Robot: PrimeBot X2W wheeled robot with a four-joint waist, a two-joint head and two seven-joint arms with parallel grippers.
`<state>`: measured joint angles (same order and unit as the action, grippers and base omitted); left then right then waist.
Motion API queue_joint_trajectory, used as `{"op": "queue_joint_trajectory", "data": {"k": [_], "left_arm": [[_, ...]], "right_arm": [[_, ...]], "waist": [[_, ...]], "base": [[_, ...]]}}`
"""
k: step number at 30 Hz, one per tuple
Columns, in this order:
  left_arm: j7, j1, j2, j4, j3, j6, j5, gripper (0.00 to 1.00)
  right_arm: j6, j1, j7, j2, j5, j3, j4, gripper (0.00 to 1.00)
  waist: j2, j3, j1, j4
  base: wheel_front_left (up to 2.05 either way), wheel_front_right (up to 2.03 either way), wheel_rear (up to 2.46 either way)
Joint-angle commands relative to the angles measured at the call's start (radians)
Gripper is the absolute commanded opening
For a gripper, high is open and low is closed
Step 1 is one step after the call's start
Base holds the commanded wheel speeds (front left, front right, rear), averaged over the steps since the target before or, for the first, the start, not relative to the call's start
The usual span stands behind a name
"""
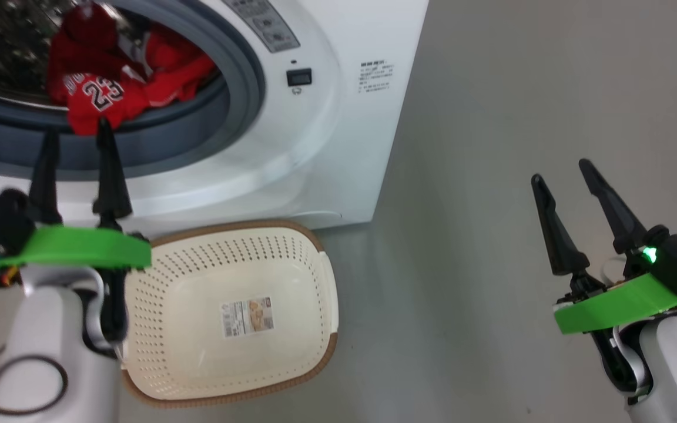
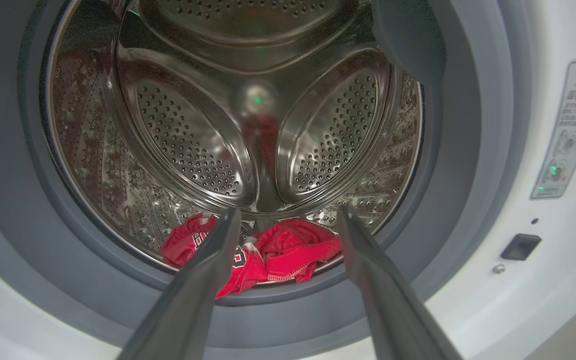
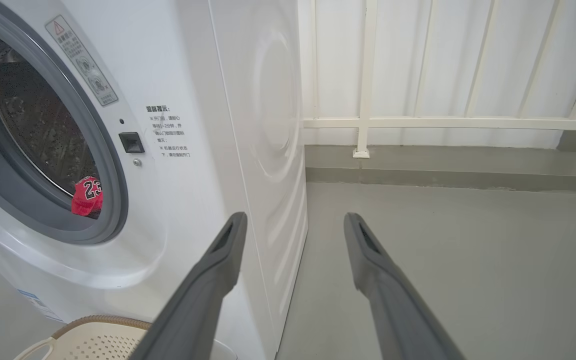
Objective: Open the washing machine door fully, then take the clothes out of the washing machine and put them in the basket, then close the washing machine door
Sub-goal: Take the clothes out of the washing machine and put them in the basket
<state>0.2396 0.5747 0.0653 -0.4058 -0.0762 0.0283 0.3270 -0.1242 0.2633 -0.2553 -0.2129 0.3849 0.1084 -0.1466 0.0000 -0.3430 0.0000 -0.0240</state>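
While its two fingers stand wide apart with nothing between them, left gripper (image 1: 77,132) hovers at the mouth of the one washing machine (image 1: 315,147), tips just before the grey rubber ring (image 1: 244,88). Beyond them are the clothes (image 1: 109,76): a red heap at the steel drum's (image 2: 193,135) front lip, one jersey numbered 23, at least one more red piece beside it, exact count unclear. Right gripper (image 1: 562,173) also has two fingers, spread, gripping nothing, over grey floor (image 1: 491,235), well apart to the washer's right. One basket (image 1: 332,346) sits on the floor just before the washer, below the opening, one paper label (image 1: 247,317) on its bottom.
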Motion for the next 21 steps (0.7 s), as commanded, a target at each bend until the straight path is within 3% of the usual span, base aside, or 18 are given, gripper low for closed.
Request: {"op": "queue_joint_trajectory", "data": {"k": [1,21], "left_arm": [[0.01,0.044,0.045,0.006,-0.032,0.006,-0.001,1.0],[-0.039,0.419,0.164,-0.308,-0.045,-0.096,-0.045,1.0]], "right_arm": [[-0.007,0.019,-0.006,-0.013,-0.006,0.013,0.029,1.0],[-0.007,0.099,-0.006,0.007,-0.011,0.013,0.041,1.0]], "waist": [[0.0,-0.061,0.0,-0.023],[0.0,-0.24,0.0,-0.092]], "base": [[0.0,0.0,0.0],[0.0,0.0,0.0]]}}
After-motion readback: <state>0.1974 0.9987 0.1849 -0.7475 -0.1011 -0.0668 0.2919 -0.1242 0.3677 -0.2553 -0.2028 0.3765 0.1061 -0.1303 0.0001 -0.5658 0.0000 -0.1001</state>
